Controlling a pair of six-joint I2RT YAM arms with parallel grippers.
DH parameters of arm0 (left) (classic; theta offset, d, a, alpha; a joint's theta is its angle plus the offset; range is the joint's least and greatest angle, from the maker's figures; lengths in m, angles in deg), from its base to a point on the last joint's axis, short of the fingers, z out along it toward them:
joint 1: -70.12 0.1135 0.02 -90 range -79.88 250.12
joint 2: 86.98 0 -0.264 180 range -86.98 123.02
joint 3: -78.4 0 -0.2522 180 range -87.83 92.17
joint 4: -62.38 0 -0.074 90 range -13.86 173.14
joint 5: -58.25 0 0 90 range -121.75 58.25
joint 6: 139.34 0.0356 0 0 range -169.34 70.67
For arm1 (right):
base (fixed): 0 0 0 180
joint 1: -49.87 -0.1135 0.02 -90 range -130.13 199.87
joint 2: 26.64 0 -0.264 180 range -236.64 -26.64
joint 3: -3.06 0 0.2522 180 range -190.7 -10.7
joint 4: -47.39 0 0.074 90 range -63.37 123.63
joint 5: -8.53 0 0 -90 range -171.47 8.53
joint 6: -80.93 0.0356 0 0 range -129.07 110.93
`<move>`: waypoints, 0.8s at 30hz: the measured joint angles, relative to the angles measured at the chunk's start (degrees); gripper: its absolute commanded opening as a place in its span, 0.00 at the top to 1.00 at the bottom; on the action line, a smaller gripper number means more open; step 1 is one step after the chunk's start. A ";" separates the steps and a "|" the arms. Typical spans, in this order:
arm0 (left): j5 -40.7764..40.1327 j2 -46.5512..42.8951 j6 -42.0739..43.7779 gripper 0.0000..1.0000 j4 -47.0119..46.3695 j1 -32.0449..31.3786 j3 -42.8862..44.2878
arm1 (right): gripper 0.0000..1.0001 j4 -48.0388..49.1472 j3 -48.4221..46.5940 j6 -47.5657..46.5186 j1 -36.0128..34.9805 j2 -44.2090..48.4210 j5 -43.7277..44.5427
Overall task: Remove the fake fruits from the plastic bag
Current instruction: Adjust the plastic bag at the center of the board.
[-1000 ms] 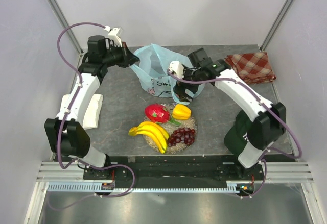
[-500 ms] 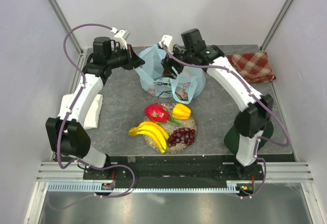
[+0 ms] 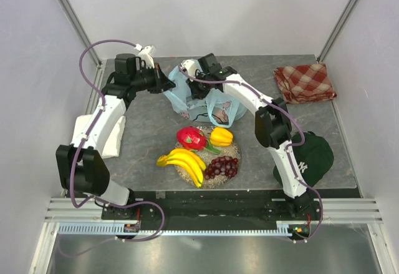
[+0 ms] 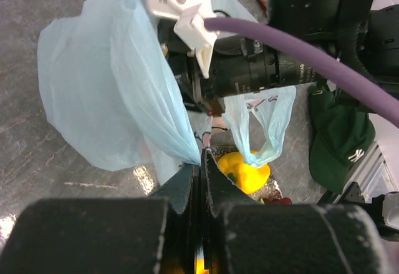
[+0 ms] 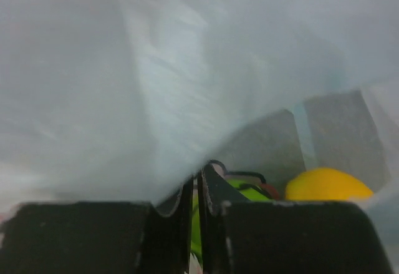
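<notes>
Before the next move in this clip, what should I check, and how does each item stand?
1. Left pincer pinching the plastic bag: ok.
2. Right pincer inside the bag: ok.
3. Right pincer holding a fruit: not ok, its jaws look closed on film only.
4. Green fruit beyond its tips within reach: cannot tell.
5. Bananas and grapes already out on the plate: ok.
</notes>
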 measured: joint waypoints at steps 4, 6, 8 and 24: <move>-0.98 -0.70 -0.02 0.98 0.09 0.09 -2.25 | 0.72 0.26 2.99 -0.50 1.18 1.90 4.68; -1.86 -1.51 0.09 0.98 0.39 0.09 -3.98 | 0.57 -0.87 6.32 -1.62 2.45 4.85 6.01; -2.64 -2.14 0.48 0.98 1.27 0.09 -5.18 | 0.40 -2.93 10.62 -3.26 4.04 9.42 7.26; -3.19 -2.54 3.23 0.98 3.80 0.09 -6.82 | 0.29 -9.62 24.22 -10.45 7.54 21.66 13.38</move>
